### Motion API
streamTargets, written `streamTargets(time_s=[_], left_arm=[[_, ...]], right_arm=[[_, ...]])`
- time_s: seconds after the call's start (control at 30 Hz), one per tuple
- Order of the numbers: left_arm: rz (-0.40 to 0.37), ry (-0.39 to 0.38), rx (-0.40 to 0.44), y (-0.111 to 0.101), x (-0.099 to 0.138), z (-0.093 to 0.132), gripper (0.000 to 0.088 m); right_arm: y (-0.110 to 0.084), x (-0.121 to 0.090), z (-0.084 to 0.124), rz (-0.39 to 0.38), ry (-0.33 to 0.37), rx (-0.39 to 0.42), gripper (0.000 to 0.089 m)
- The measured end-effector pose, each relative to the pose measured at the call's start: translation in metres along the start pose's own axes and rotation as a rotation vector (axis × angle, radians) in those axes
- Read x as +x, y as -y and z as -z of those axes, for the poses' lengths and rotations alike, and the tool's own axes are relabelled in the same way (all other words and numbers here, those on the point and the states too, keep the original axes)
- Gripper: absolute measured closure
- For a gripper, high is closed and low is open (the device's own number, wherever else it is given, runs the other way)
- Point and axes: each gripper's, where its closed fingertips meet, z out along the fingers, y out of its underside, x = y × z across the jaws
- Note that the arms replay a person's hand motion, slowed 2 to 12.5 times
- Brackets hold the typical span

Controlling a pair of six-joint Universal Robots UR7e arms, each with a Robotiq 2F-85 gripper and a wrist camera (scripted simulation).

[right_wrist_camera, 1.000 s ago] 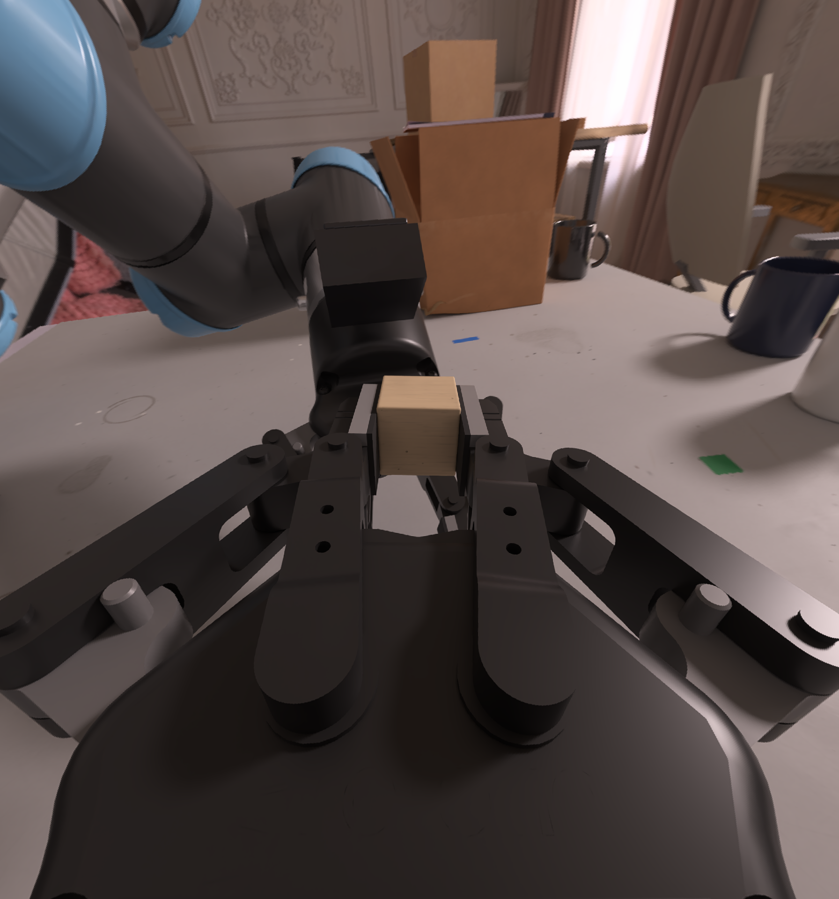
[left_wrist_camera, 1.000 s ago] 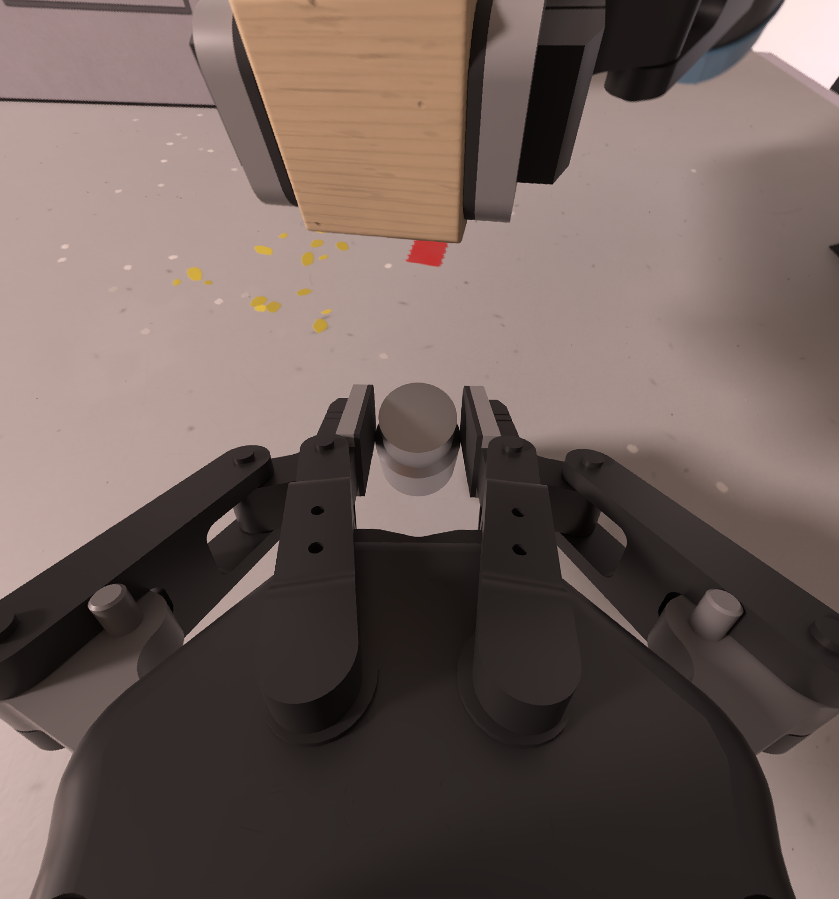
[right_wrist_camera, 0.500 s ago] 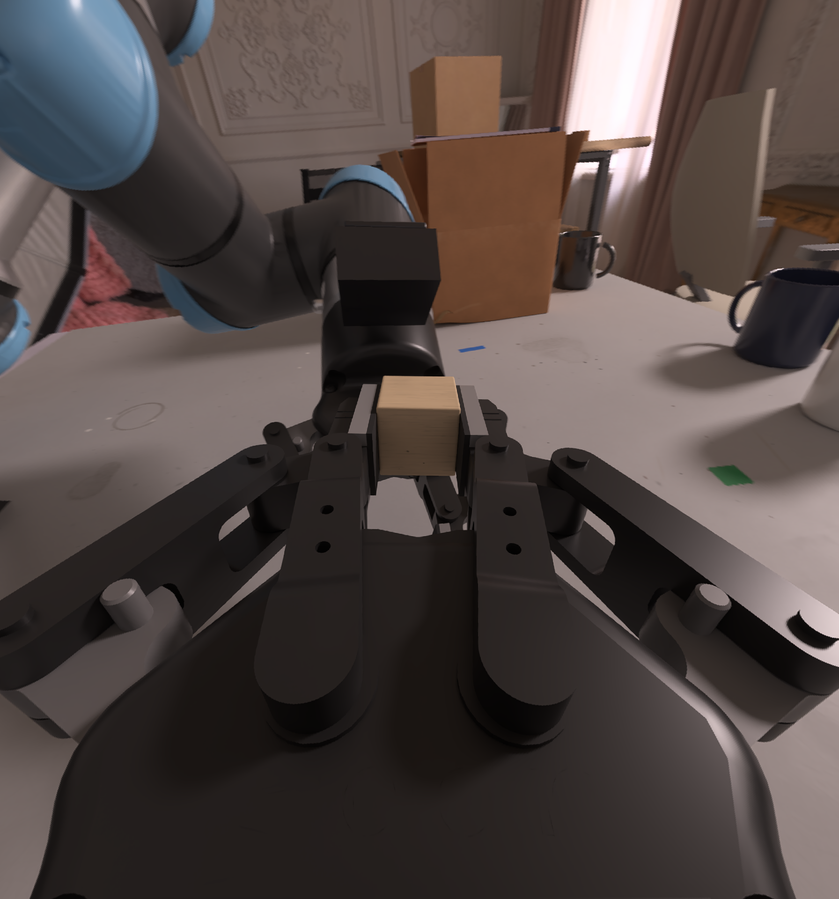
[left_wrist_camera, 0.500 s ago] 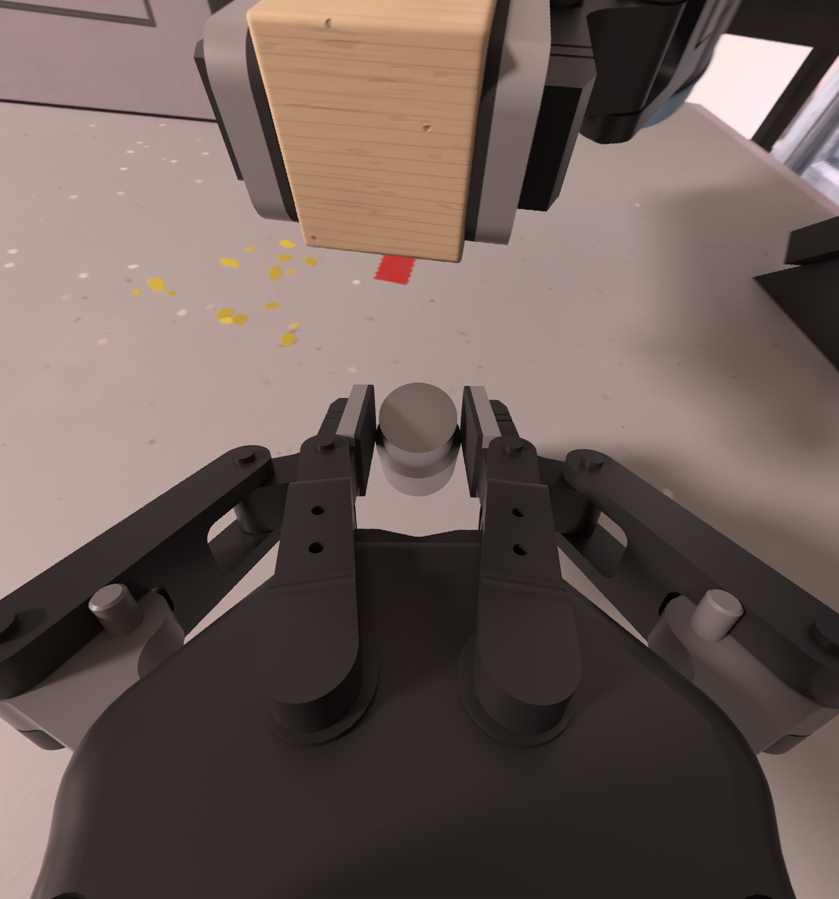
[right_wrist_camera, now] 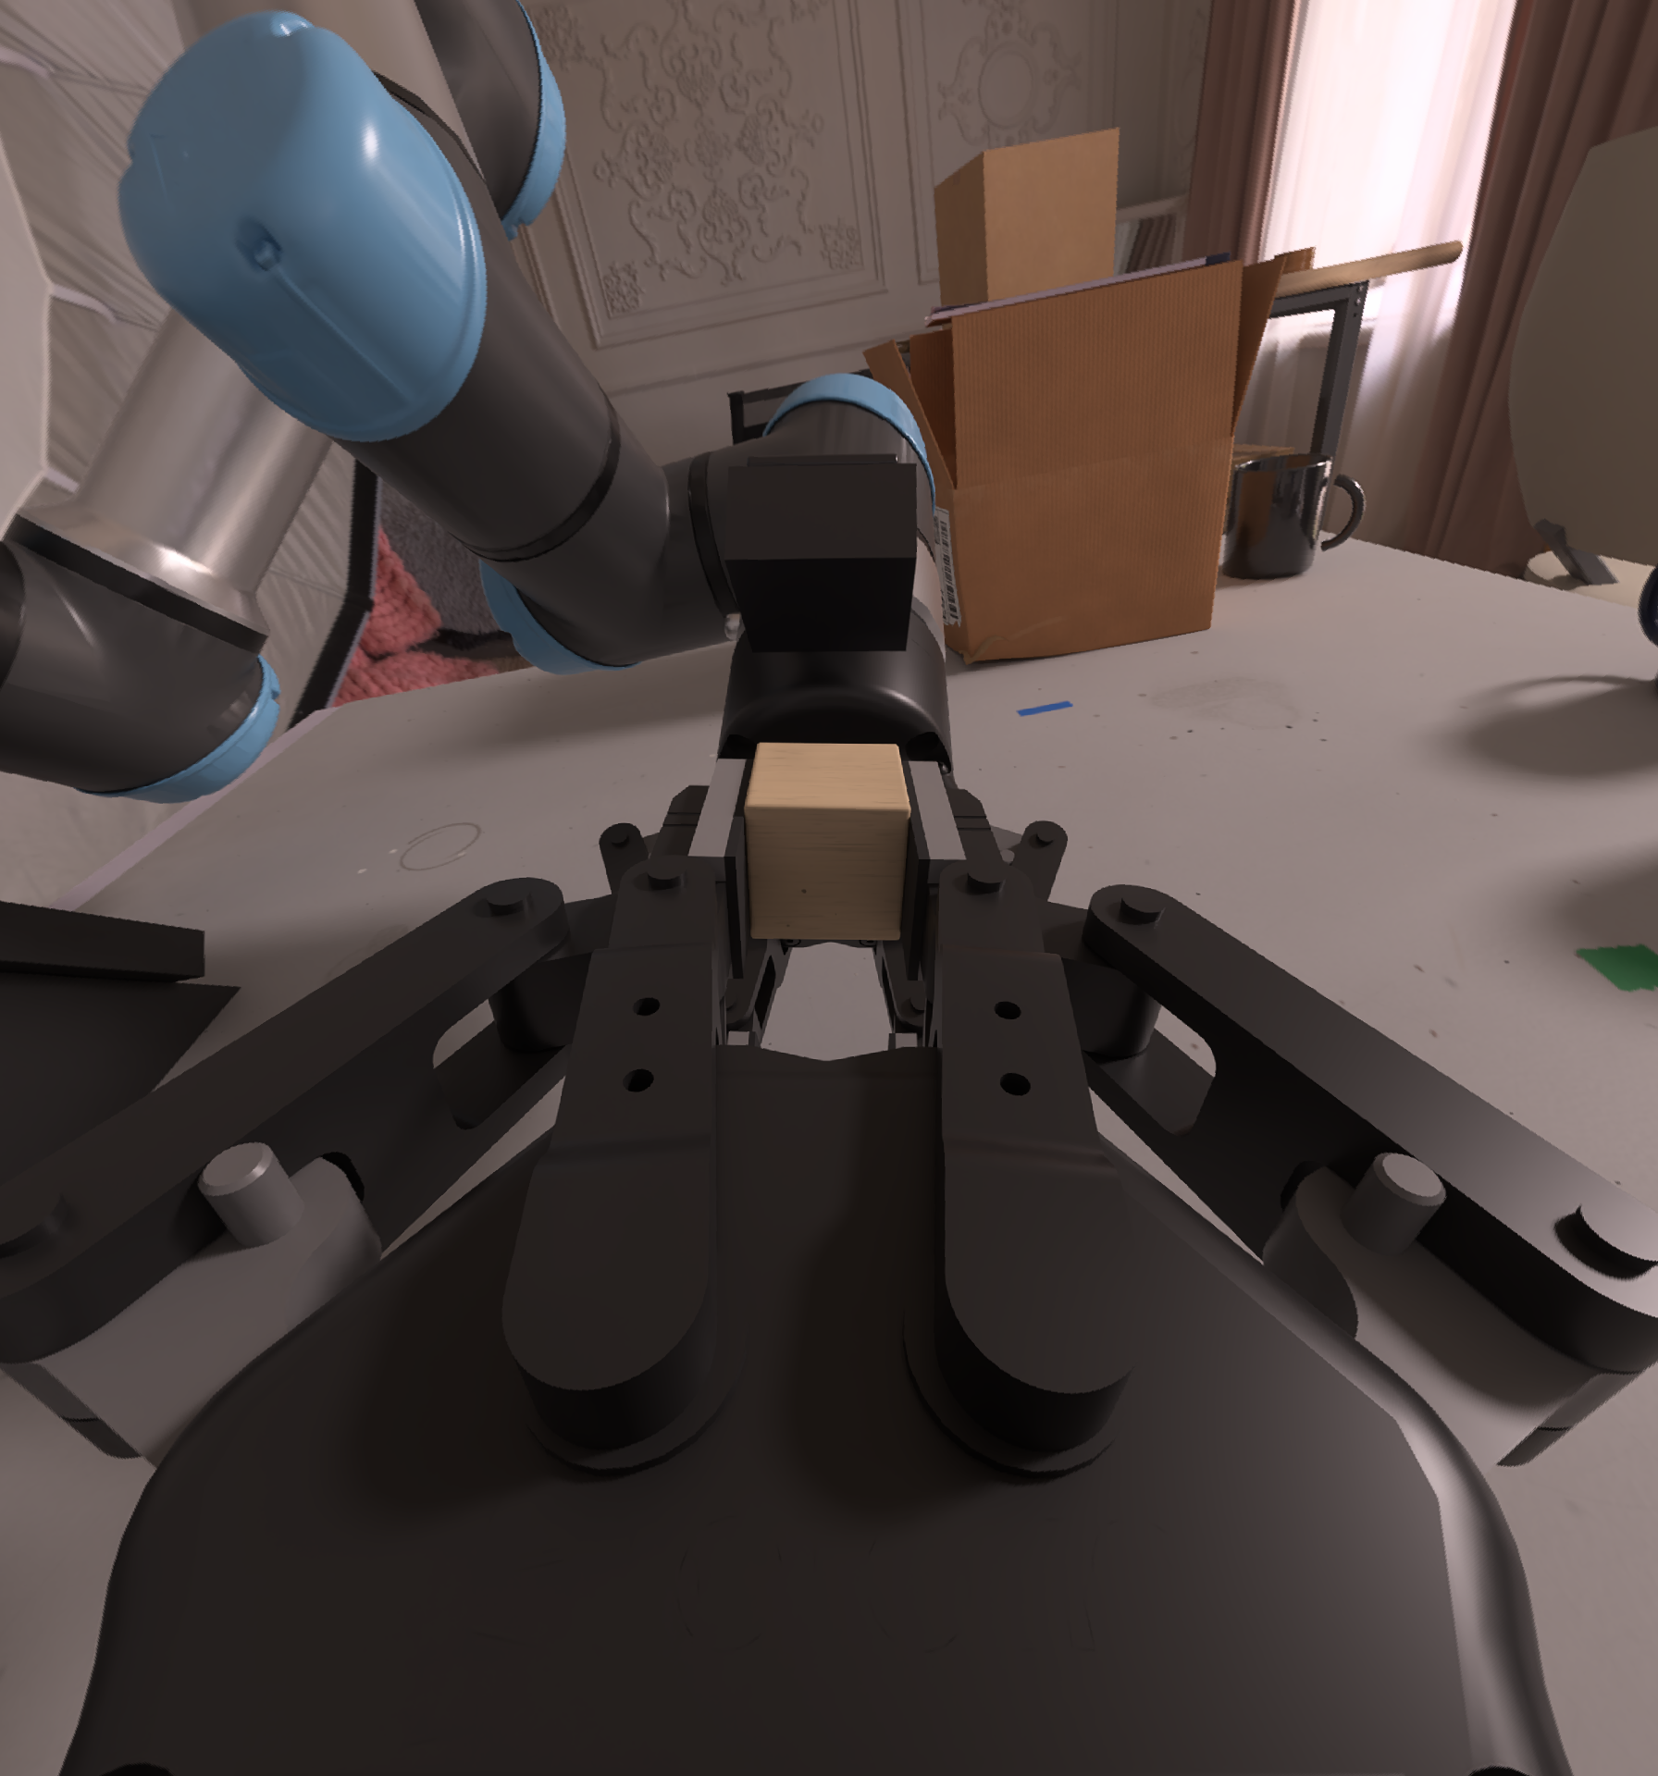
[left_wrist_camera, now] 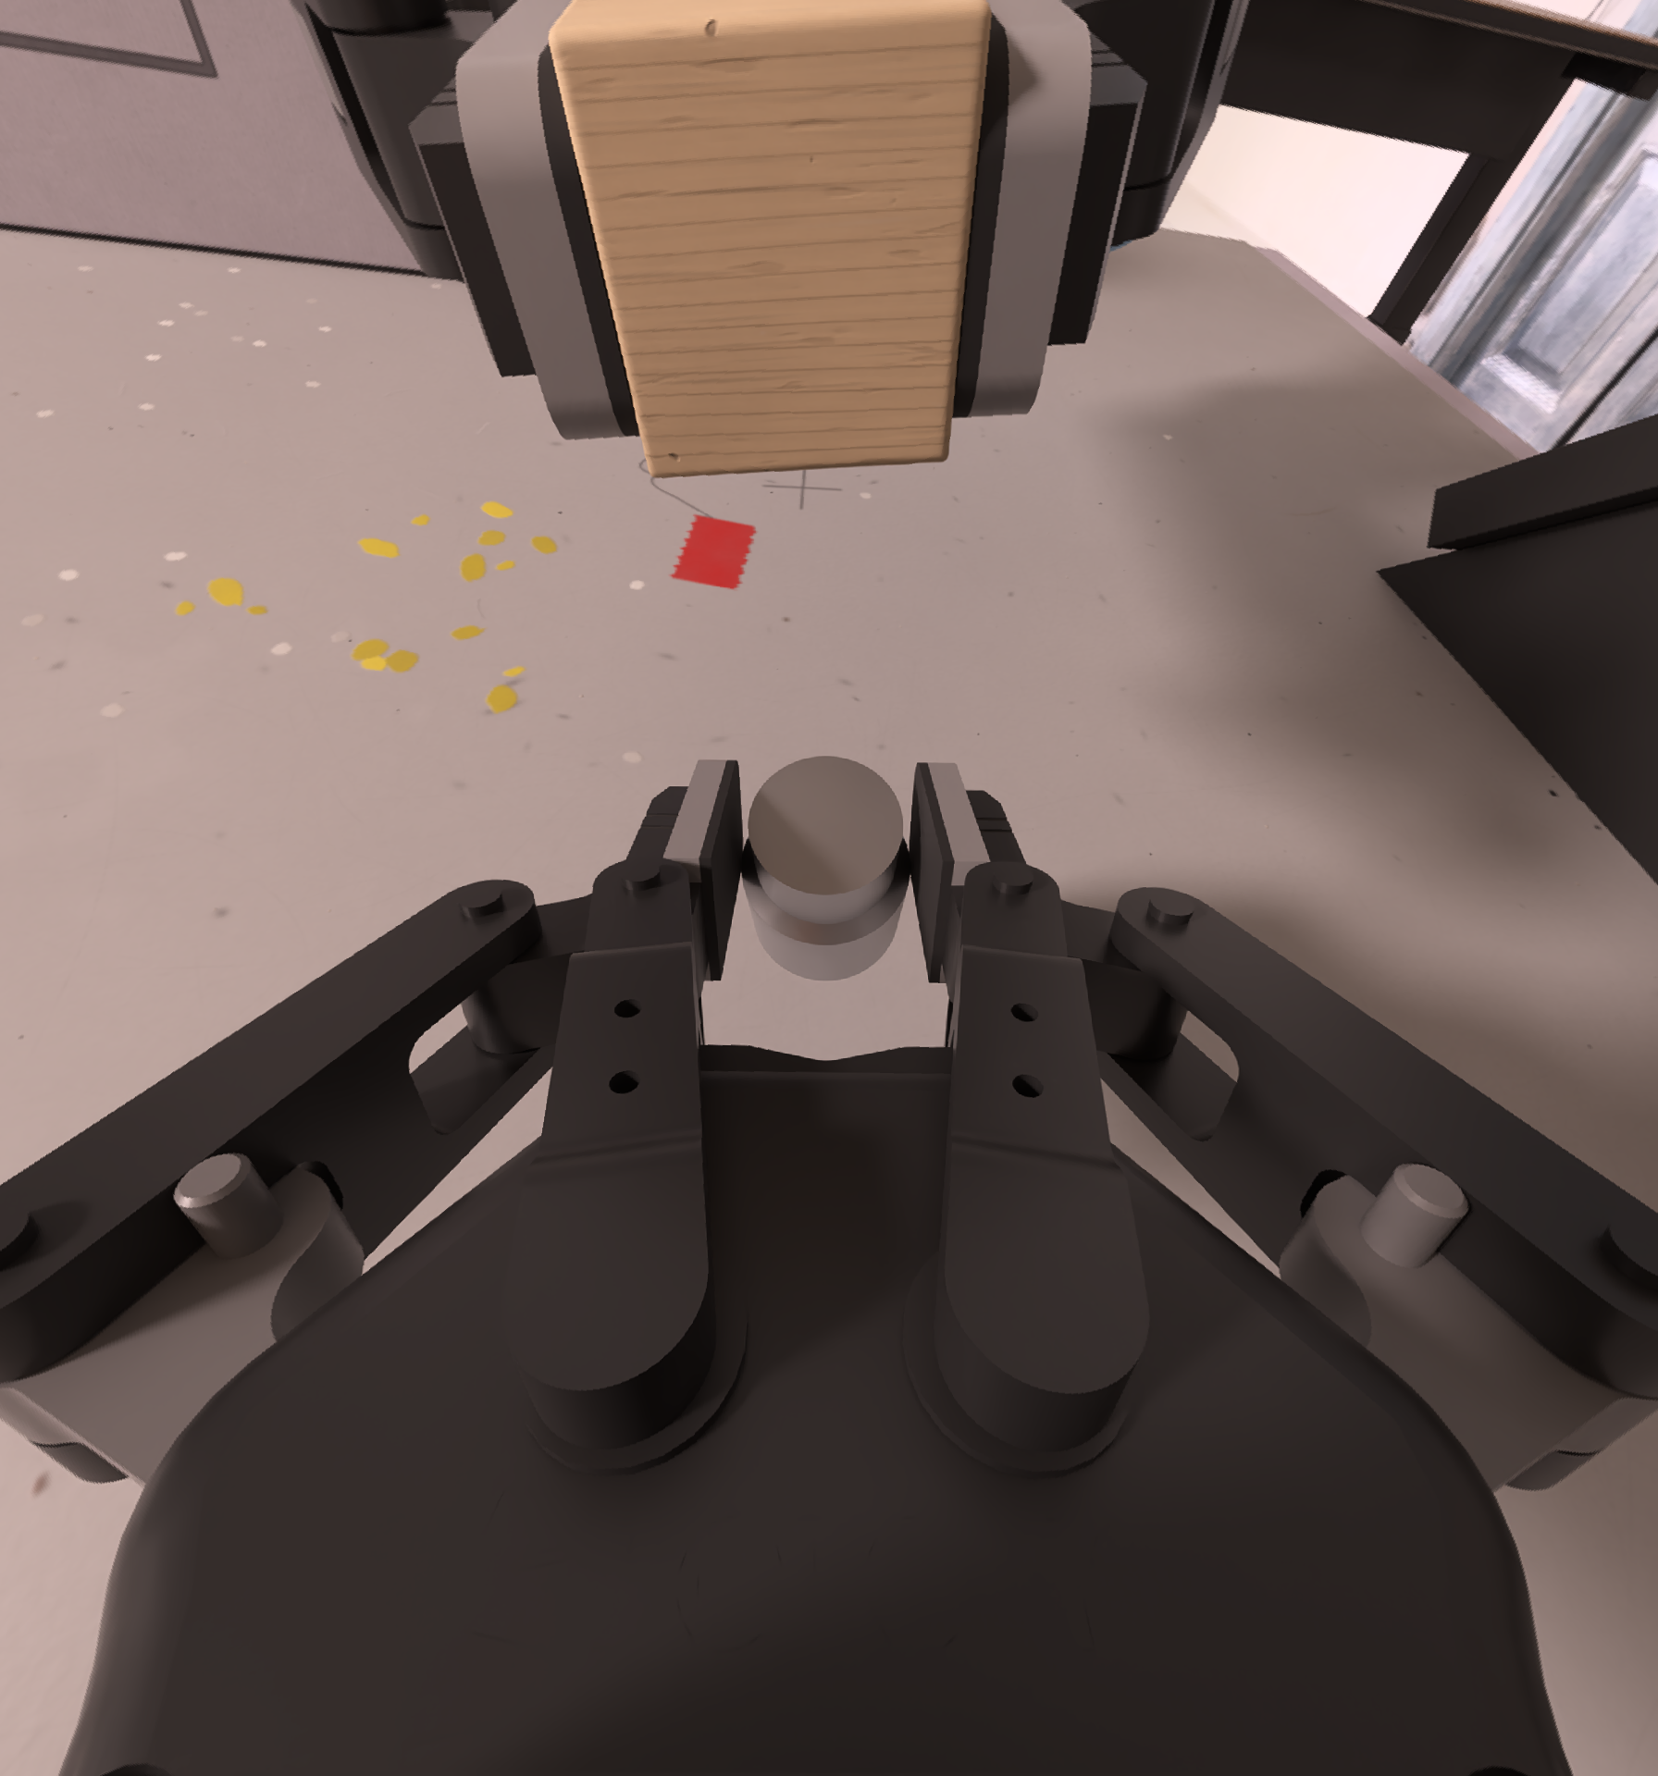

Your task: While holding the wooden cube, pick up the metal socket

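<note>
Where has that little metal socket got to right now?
In the left wrist view, the metal socket sits clamped between the left gripper fingers, above the table, with the wooden cube just beyond it.

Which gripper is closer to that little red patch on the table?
Left, probably. The left gripper, holding the socket, hangs just short of the red patch; the right gripper, holding the cube, looks higher above it.

Metal socket: short grey cylinder, flat round end facing camera, pinched on both sides between left gripper pads, clear of table. Wooden cube: pale, fine grain lines, squarely clamped in right gripper, just beyond socket.
</note>
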Motion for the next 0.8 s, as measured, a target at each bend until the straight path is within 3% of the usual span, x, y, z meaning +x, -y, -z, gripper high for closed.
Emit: streamTargets(time_s=[0.33, 0.8], left_arm=[[0.012, 0.041, -0.025, -0.0057, -0.0080, -0.0006, 0.0561], [0.030, 0.013, 0.002, -0.0005, -0.0031, -0.0001, 0.0561]], right_arm=[[-0.0061, 0.0077, -0.0025, 0.017, -0.060, -0.047, 0.0639], [-0.0019, 0.0054, -0.0020, -0.004, -0.036, -0.007, 0.0639]])
